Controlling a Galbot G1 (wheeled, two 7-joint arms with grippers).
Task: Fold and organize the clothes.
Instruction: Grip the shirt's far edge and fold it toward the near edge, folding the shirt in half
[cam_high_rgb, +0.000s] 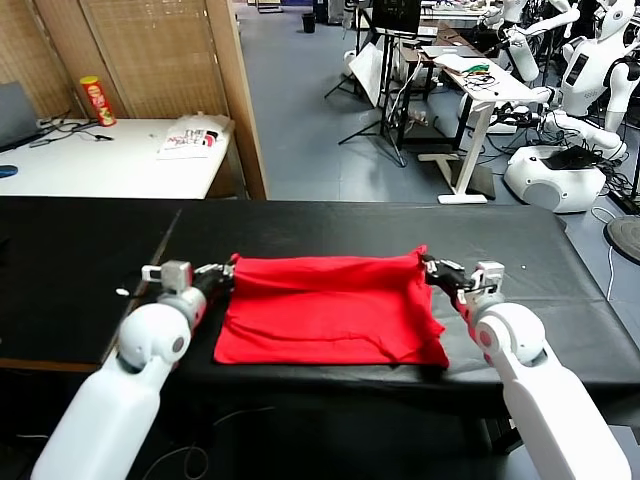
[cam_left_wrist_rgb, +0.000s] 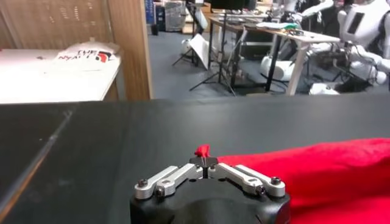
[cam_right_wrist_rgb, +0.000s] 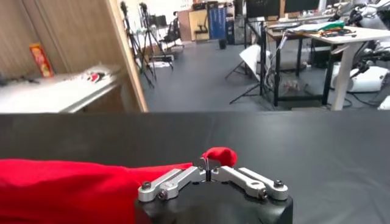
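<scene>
You have the red T-shirt (cam_high_rgb: 330, 310) partly folded, its near part lying on the black table (cam_high_rgb: 90, 250), near the front edge and roughly centred before the robot. Your left gripper (cam_high_rgb: 229, 271) is pinched tight on the shirt's far left corner, and your right gripper (cam_high_rgb: 428, 264) is pinched tight on the far right corner; both wrist views show only a small nub of red cloth caught between the closed tips, so each hold looks thin. The main risk, in my judgement, is a corner slipping free if you pull the two arms apart or lift unevenly, which would drop one side and skew the fold. A second risk is dragging: the near part of the cloth rests on the table, and a low carry could bunch the lower layer, already wrinkled near the front right. Watch the front edge too, since the shirt lies close to it and a pull toward the robot could spill cloth over. Nothing rests on the black table near the shirt to obstruct a fold. Well apart, a white table (cam_high_rgb: 120, 165) at the far left holds a snack can (cam_high_rgb: 97, 100) and a bag (cam_high_rgb: 192, 137), and other robots (cam_high_rgb: 590, 70) and desks stand beyond at the right.
</scene>
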